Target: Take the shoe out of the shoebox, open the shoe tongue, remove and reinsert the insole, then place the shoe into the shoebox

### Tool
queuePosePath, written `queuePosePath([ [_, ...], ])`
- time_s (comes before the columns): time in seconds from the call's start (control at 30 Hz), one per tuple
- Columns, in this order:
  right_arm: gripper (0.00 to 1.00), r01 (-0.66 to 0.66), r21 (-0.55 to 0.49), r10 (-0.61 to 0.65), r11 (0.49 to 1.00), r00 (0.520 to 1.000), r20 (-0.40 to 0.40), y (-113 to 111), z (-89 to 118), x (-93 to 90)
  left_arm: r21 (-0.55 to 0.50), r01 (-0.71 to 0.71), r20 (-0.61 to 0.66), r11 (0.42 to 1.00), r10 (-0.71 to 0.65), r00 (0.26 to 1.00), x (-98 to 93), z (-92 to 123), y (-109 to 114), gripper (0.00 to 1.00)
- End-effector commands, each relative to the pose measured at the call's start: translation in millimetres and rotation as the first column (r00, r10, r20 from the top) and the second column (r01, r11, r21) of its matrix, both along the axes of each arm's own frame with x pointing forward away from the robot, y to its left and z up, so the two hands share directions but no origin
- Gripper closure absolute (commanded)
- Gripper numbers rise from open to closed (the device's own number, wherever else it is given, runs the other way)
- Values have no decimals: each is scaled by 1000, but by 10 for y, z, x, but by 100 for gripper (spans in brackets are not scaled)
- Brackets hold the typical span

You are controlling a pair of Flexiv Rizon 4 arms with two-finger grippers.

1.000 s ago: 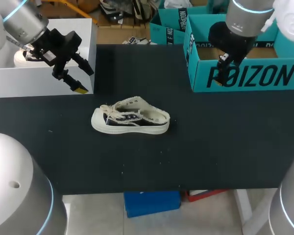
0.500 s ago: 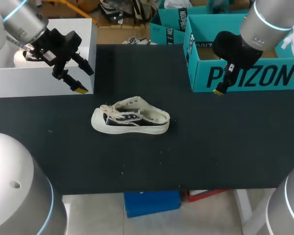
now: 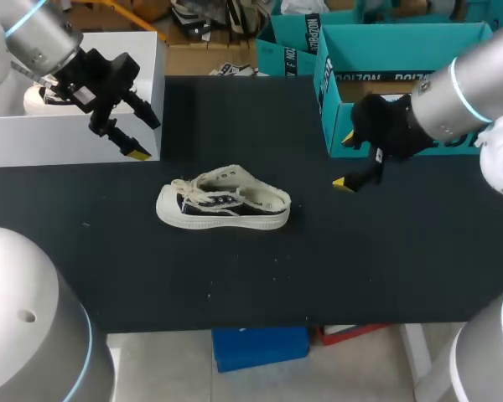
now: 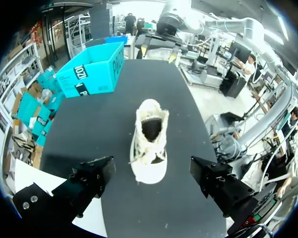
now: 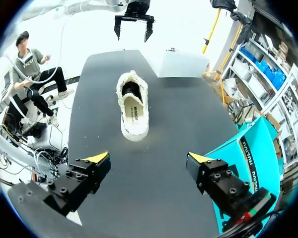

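Right claw point(image 3: 345, 161), released and empty, has swung down off the teal shoebox point(image 3: 344, 117) toward the sneaker point(image 3: 225, 201).
The black tabletop point(image 3: 360, 268) carries the shoebox far right and the sneaker mid-table on its sole, toe left. Left claw point(image 3: 142, 136), also released, hangs far left by a white box point(image 3: 67, 138). To open the tongue well, I'd steady the heel with one claw and pinch the tongue's tip, clear of the laces.

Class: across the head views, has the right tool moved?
Yes. The right tool came away from the teal cardboard shoebox, out over the black table toward the white canvas sneaker.
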State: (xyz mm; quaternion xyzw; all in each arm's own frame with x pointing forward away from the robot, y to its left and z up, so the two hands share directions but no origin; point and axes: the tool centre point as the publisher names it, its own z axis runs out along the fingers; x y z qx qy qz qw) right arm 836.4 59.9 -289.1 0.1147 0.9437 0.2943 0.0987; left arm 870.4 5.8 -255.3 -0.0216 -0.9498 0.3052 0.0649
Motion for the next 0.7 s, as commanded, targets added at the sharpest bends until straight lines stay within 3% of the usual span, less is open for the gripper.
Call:
queuePosePath([
  [0.03,0,-50,276,25,960,995,94,113,-213,27,-1,-1,5,1000,1,1000,-5,-17,-1,0],
  [0.33,0,-131,338,91,932,987,132,439,-415,28,-1,-1,5,1000,1,1000,-5,-17,-1,0],
  [0.7,0,-131,338,91,932,987,132,439,-415,28,-1,-1,5,1000,1,1000,-5,-17,-1,0],
])
